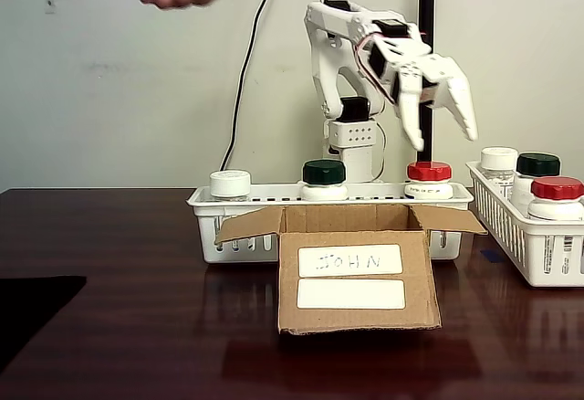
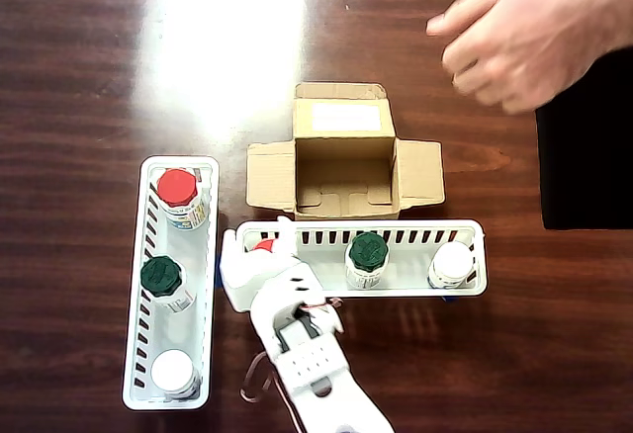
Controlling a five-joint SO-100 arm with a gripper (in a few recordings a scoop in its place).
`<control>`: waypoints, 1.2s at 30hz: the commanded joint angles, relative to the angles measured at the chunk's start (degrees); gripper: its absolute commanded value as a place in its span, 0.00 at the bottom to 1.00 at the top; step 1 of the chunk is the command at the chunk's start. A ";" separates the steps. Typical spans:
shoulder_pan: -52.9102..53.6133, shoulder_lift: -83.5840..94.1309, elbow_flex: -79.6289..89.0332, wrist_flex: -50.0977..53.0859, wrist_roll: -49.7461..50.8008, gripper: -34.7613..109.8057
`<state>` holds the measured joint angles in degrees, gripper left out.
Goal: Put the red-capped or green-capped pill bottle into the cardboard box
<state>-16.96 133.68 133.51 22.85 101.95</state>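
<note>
The gripper (image 1: 438, 121) hangs wide open above the red-capped bottle (image 1: 429, 179), which stands at the end of the basket (image 1: 205, 208) behind the box (image 1: 356, 277). A descent off centre could tip the bottle or catch the basket wall. The overhead view shows the box empty; there the arm mostly hides the bottle.

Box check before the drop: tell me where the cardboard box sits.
In the fixed view the cardboard box stands open at centre, directly in front of the white basket.
</note>
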 commanded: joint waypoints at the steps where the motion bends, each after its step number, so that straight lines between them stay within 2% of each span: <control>1: 1.41 11.34 4.57 2.72 1.49 0.66; 7: 3.16 17.31 13.27 0.53 3.78 0.66; 16: 6.06 6.33 16.88 -15.82 5.45 0.66; 21: 4.31 4.48 13.27 -15.82 3.25 0.66; 25: 2.64 5.01 9.49 -11.34 1.32 0.66; 36: 1.32 2.99 8.61 -10.99 0.18 0.66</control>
<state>-14.94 136.93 146.25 11.78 102.13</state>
